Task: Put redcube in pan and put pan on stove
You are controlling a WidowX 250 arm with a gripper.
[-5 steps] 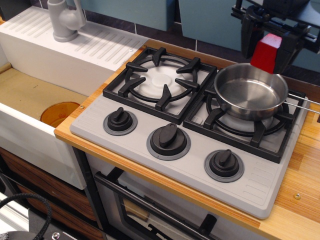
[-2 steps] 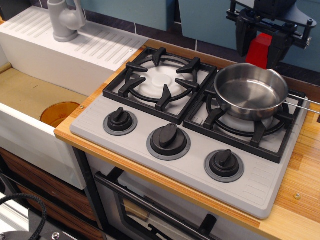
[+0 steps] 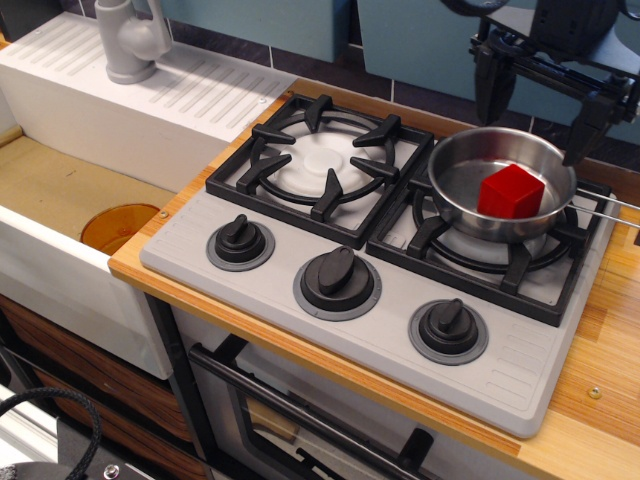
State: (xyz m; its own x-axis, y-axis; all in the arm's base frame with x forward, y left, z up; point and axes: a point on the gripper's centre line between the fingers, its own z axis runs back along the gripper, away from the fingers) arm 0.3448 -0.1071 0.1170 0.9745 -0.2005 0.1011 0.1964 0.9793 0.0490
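The redcube [image 3: 510,191] lies inside the shiny steel pan [image 3: 470,184], toward its right side. The pan sits on the right burner grate of the grey stove [image 3: 380,290], its thin wire handle [image 3: 606,207] pointing right. My gripper [image 3: 538,120] hangs above the back rim of the pan, open and empty, with one black finger [image 3: 494,90] left and one [image 3: 587,118] right of the cube's line.
The left burner [image 3: 322,155] is bare. Three black knobs [image 3: 337,281] line the stove front. A white sink [image 3: 70,190] with an orange drain and a grey tap [image 3: 130,40] lies left. Wooden counter [image 3: 600,350] runs right of the stove.
The gripper held the redcube above the pan's back rim; it has opened and the cube has dropped into the pan.
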